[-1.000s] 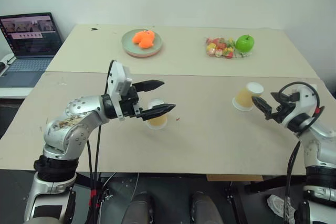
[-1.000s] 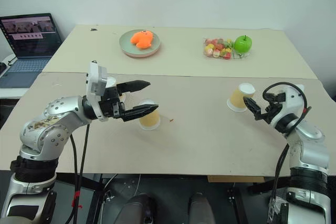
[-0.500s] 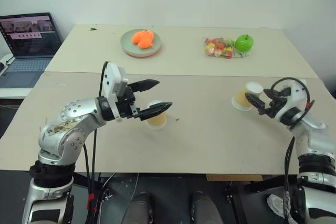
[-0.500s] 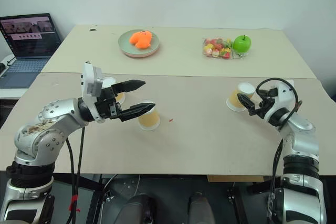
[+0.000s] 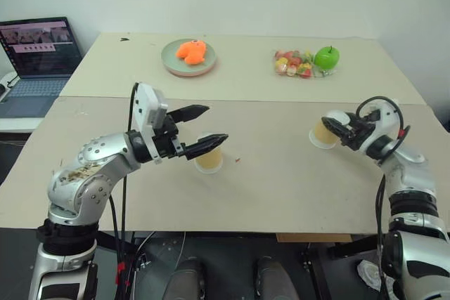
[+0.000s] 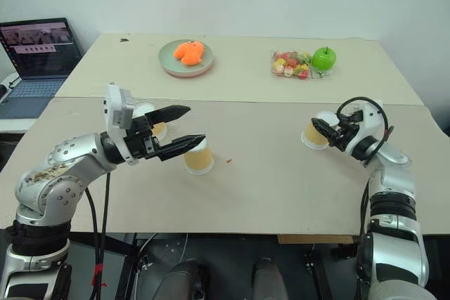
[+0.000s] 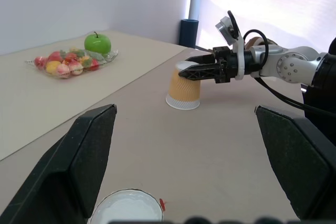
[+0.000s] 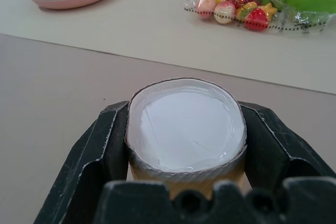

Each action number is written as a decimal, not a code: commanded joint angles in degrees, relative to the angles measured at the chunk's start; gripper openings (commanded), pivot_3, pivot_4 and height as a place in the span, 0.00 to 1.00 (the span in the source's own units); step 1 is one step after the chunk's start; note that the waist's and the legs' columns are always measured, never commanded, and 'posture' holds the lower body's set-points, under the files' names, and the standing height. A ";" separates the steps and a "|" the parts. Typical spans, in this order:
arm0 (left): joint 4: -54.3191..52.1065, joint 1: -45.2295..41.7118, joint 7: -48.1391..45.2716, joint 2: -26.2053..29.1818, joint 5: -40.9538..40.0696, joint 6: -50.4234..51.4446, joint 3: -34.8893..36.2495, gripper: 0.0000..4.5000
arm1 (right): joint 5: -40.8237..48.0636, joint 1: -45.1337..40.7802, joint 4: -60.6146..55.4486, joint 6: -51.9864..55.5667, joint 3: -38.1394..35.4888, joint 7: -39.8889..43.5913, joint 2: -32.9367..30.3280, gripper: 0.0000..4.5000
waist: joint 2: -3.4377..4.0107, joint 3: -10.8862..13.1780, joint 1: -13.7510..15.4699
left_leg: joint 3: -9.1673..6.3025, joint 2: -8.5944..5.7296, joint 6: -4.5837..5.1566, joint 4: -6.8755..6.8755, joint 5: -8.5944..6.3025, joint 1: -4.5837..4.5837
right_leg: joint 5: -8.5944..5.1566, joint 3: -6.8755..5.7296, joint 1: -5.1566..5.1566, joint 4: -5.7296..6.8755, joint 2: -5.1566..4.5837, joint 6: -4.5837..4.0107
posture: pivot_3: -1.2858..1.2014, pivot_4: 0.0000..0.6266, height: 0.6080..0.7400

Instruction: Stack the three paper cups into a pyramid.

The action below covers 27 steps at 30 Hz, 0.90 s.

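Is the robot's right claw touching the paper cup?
Touching. The right wrist view shows the right gripper with a black finger pressed flat against each side of the upside-down paper cup, squeezing its rim slightly oval, with no gap.

The table point(image 5: 281, 194) is viewed from above by both head cameras; each wrist camera is aimed low and level, close along it.

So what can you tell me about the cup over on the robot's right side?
The right-side cup is a small tapered paper cup with tan-orange sides and a white base and rim. It stands upside down on the beige table, base up. The right tool is closed on it near the top, one black finger on each side. It stands apart from the other cups.
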 commanded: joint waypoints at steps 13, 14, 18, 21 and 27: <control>0.02 3.28 -0.40 5.17 -0.65 0.44 6.83 1.00 | 11.09 0.16 -28.94 21.94 11.23 16.41 1.95 0.59 | 0.03 0.03 -0.10 | -0.05 0.06 0.00 -0.04 0.00 -0.01 | 0.00 -0.05 -0.04 0.00 0.01 0.00 | 0.52 0.24 0.52; -0.27 3.35 -0.12 4.96 -0.65 0.47 6.71 1.00 | 10.41 0.45 -29.92 22.00 12.88 17.33 1.98 0.59 | 0.03 0.03 -0.07 | -0.06 0.05 0.00 -0.03 0.00 -0.01 | 0.00 -0.06 -0.02 -0.01 0.01 0.00 | 0.52 0.24 0.52; -1.96 4.31 0.93 4.19 -0.72 0.45 6.27 1.00 | 7.91 0.51 -31.31 20.29 18.29 20.10 2.78 0.59 | 0.02 0.04 0.50 | -0.06 0.00 0.03 -0.01 -0.02 -0.02 | 0.00 -0.08 -0.01 -0.02 -0.05 0.00 | 0.52 0.24 0.52; -2.87 5.12 1.43 3.90 -0.89 0.47 6.33 1.00 | 6.15 -0.75 -29.97 17.83 20.74 20.96 4.62 0.59 | 0.01 0.04 0.47 | -0.06 -0.01 0.02 0.00 -0.02 -0.05 | 0.00 -0.08 -0.03 -0.02 -0.06 0.00 | 0.52 0.24 0.52; -3.61 5.35 2.51 3.34 -1.34 0.60 6.74 1.00 | 2.45 -4.48 -23.95 11.53 22.69 21.30 8.63 0.59 | 0.01 0.04 0.04 | -0.05 -0.03 -0.02 -0.01 0.01 -0.04 | 0.00 -0.09 -0.06 0.01 -0.04 0.00 | 0.52 0.24 0.52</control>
